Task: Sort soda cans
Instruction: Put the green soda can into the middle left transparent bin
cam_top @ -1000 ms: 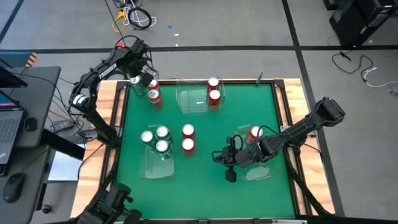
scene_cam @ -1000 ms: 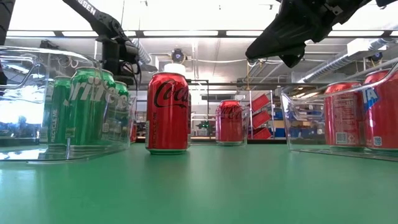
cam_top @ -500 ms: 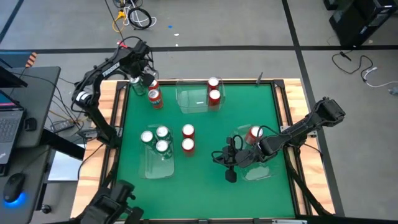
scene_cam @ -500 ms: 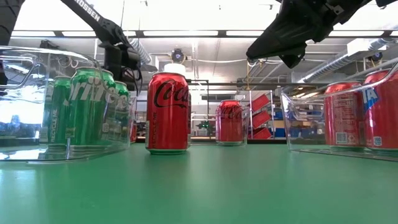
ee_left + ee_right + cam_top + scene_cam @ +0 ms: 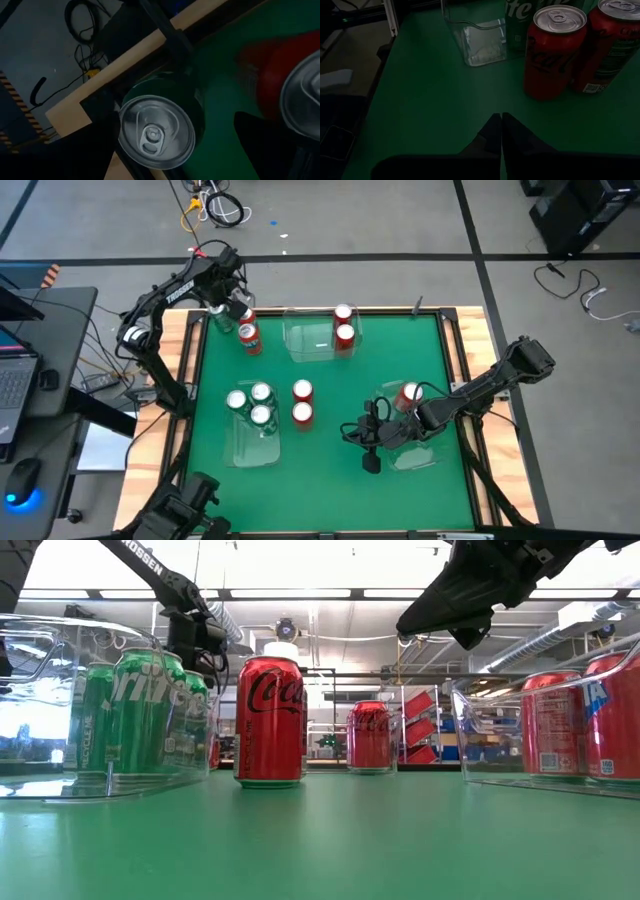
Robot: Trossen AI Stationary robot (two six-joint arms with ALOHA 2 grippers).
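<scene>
A green soda can [image 5: 157, 132] stands on the green table near its far left corner [image 5: 219, 318], with two red cans [image 5: 249, 330] beside it. My left gripper [image 5: 223, 310] hovers open above the green can, pointing steeply down, its fingers out to either side of the can's silver top and touching nothing. My right gripper [image 5: 350, 430] is shut and empty, held above the table to the right of two loose red cans [image 5: 554, 50] in the middle. Three green cans [image 5: 250, 405] stand in the near left tray.
A clear tray [image 5: 315, 340] at the far middle holds two red cans [image 5: 344, 323]. Another clear tray [image 5: 415, 445] under my right arm holds a red can [image 5: 408, 393]. Wooden rails [image 5: 190, 350] edge the table. Bare green surface lies along the near side.
My left gripper has tipped a little further down over the green can at the far left, staying open. The right arm and all the cans have kept still.
</scene>
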